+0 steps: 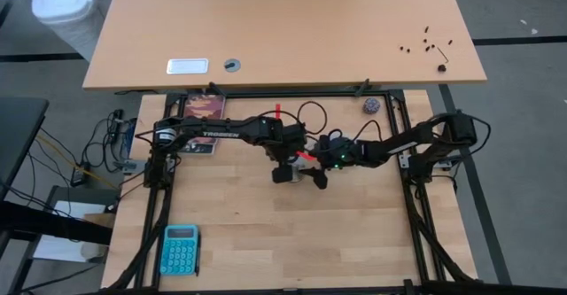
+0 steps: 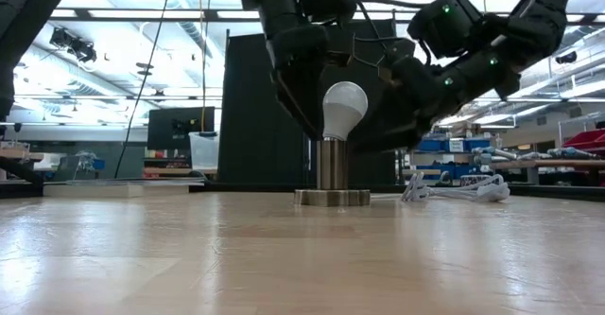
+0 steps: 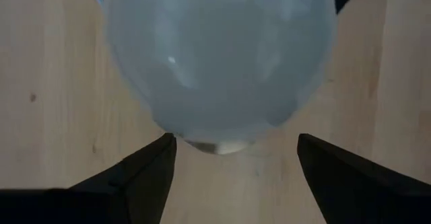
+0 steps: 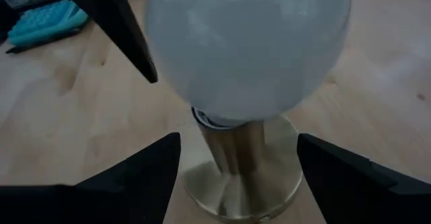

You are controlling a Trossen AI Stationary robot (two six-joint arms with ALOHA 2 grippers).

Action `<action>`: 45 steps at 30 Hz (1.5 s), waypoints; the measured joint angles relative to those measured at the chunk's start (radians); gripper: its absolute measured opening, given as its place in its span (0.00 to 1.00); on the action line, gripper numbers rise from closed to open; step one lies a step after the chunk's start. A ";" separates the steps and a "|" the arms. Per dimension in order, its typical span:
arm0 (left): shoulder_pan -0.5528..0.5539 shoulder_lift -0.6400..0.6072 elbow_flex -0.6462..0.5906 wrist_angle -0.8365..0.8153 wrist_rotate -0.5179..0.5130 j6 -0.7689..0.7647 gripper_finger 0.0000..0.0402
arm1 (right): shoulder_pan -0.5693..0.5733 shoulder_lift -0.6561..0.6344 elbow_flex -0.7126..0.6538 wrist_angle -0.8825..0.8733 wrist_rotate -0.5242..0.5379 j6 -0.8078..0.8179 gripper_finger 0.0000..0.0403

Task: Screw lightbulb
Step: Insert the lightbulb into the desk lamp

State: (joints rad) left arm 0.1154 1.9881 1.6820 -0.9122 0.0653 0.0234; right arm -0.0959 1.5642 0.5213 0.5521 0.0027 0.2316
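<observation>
Our lightbulb (image 2: 344, 108) sits upright in the brass socket (image 2: 332, 175) mid-desk. Both the left end effector (image 3: 236, 173) and the right end effector (image 4: 237, 173) hang spread around it, gripping nothing. We should close evenly on the globe, twist gently and keep it vertical.

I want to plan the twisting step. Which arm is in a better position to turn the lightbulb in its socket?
Probably the left. The left gripper hangs open straight over the lightbulb, along its turning axis. The right gripper, also open, faces it slantwise from the side.
</observation>
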 joint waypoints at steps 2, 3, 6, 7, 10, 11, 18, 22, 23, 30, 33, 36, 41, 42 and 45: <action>0.000 -0.005 0.000 -0.011 0.009 -0.001 0.78 | 0.000 -0.026 0.000 -0.035 -0.012 -0.008 0.76; 0.000 -0.009 0.000 -0.008 0.008 -0.004 0.78 | 0.000 -0.037 0.000 -0.047 -0.023 -0.013 0.76; 0.000 -0.016 0.015 -0.021 -0.001 -0.004 0.78 | 0.002 -0.069 0.000 -0.080 -0.054 -0.018 0.76; 0.000 -0.016 0.025 -0.021 -0.011 -0.004 0.78 | 0.004 -0.080 0.000 -0.088 -0.057 -0.018 0.76; 0.000 -0.016 0.057 -0.029 -0.024 -0.004 0.78 | 0.009 -0.106 0.000 -0.096 -0.057 -0.023 0.76; 0.000 -0.016 0.066 -0.028 -0.031 -0.003 0.78 | 0.010 -0.113 0.000 -0.097 -0.057 -0.025 0.76; 0.000 -0.016 0.078 -0.033 -0.061 0.019 0.78 | 0.010 -0.157 0.000 -0.100 -0.056 -0.026 0.76; -0.006 -0.016 0.078 -0.034 -0.060 0.025 0.78 | 0.010 -0.161 0.000 -0.099 -0.054 -0.026 0.76; -0.007 -0.016 0.078 -0.033 -0.059 0.025 0.78 | 0.011 -0.161 0.000 -0.098 -0.054 -0.026 0.76; -0.008 -0.016 0.078 -0.029 -0.020 0.018 0.78 | 0.023 -0.161 0.000 -0.051 -0.052 -0.049 0.76; -0.014 -0.016 0.078 -0.028 -0.017 0.023 0.79 | 0.024 -0.161 0.000 -0.047 -0.052 -0.052 0.76; -0.017 -0.016 0.078 -0.021 -0.017 0.025 0.81 | 0.024 -0.161 0.000 -0.045 -0.051 -0.052 0.76; -0.019 -0.016 0.078 0.011 -0.022 0.058 0.84 | 0.023 -0.161 0.000 -0.045 -0.051 -0.068 0.76; -0.019 -0.016 0.078 0.012 -0.023 0.065 0.84 | 0.023 -0.161 0.000 -0.045 -0.050 -0.071 0.76; -0.019 -0.016 0.078 0.010 -0.025 0.078 0.84 | 0.022 -0.160 0.000 -0.045 -0.050 -0.074 0.76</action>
State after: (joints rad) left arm 0.0959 1.9717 1.7603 -0.9021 0.0402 0.1009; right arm -0.0740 1.4040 0.5213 0.5076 -0.0471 0.1573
